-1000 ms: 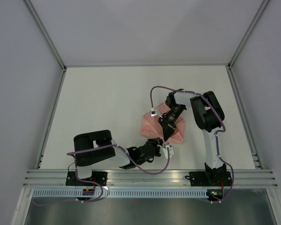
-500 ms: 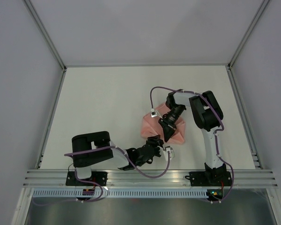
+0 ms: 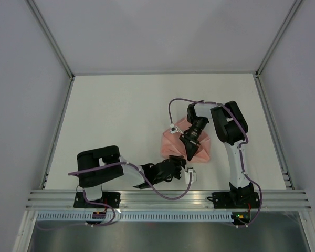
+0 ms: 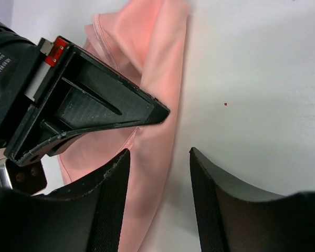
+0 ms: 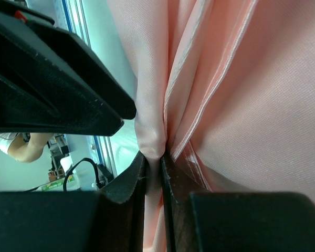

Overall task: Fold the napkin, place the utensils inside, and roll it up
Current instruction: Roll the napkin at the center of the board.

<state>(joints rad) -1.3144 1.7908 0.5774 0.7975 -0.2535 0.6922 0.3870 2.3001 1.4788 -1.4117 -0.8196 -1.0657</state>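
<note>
My right gripper (image 5: 153, 157) pinches a fold of the napkin (image 5: 241, 105) in its jaws; my left gripper (image 4: 160, 155) stands with jaws wide, the napkin's length running between them.

**Three Views, One Overlap**

The top camera looked down from above the near edge, taking in the whole table (image 3: 121, 115). Each wrist camera sat very close, facing out between its own jaws. All three shared the napkin (image 3: 202, 151); the left wrist view also caught the right gripper (image 4: 161, 112).
</note>
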